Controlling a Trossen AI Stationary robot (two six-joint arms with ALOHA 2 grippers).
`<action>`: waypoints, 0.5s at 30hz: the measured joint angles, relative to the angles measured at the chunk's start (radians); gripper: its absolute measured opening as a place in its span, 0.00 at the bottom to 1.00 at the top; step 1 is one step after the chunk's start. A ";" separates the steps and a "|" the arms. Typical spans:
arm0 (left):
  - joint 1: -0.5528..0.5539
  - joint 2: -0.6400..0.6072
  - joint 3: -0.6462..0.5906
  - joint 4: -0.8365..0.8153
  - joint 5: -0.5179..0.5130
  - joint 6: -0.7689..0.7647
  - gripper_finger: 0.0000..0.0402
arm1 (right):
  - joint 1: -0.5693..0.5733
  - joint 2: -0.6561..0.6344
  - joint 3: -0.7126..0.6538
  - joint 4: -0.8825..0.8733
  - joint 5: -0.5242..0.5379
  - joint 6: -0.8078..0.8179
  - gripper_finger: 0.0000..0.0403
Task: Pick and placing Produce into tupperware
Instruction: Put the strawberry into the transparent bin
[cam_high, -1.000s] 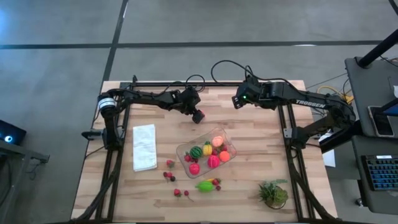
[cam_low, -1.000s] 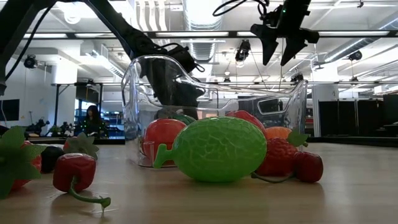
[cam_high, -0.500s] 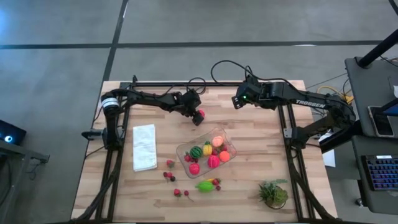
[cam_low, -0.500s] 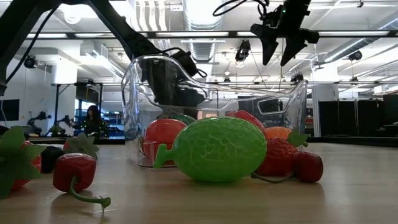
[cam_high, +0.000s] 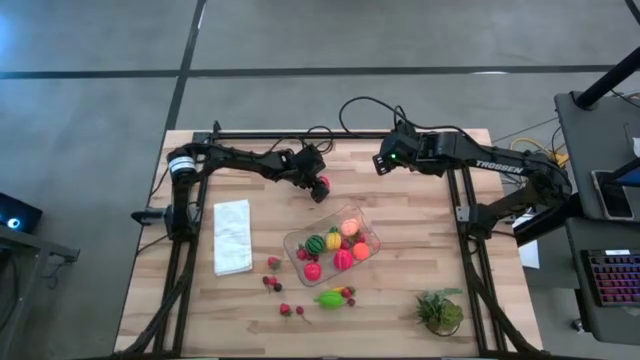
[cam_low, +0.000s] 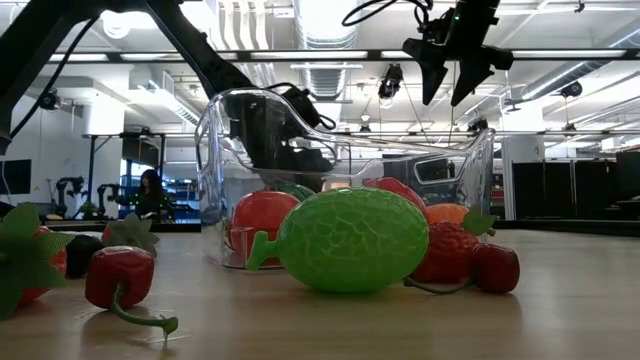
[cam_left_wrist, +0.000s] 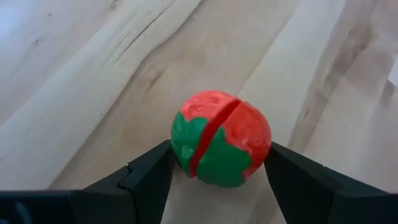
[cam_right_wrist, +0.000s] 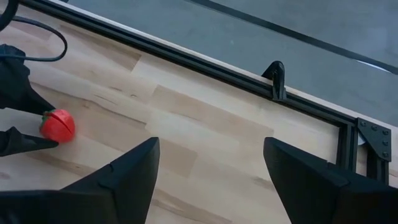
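Left gripper (cam_left_wrist: 217, 165) has the round red-green fruit (cam_left_wrist: 221, 138) between its part-open fingers, green end toward the wrist; right gripper (cam_right_wrist: 208, 168) released.

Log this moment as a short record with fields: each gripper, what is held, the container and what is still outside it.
left gripper: part open around the red and green toy fruit, at the table's far middle, beyond the container
right gripper: open, holding nothing, waiting over the table's far edge
tupperware: clear, mid-table, several pieces of produce inside
still outside: lime green fruit and small red berries on the near side of the container
other things: white cloth at left, leafy plant tuft at near right
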 joint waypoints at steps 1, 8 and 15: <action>0.000 0.000 0.000 0.000 0.001 0.000 0.58 | 0.000 0.000 0.000 0.000 0.000 0.000 0.69; 0.000 0.000 0.000 0.000 0.001 0.005 0.58 | 0.000 0.000 0.000 0.000 0.000 0.000 0.69; 0.000 -0.001 0.000 -0.004 -0.004 0.004 0.45 | 0.000 0.000 0.000 0.000 0.000 0.000 0.68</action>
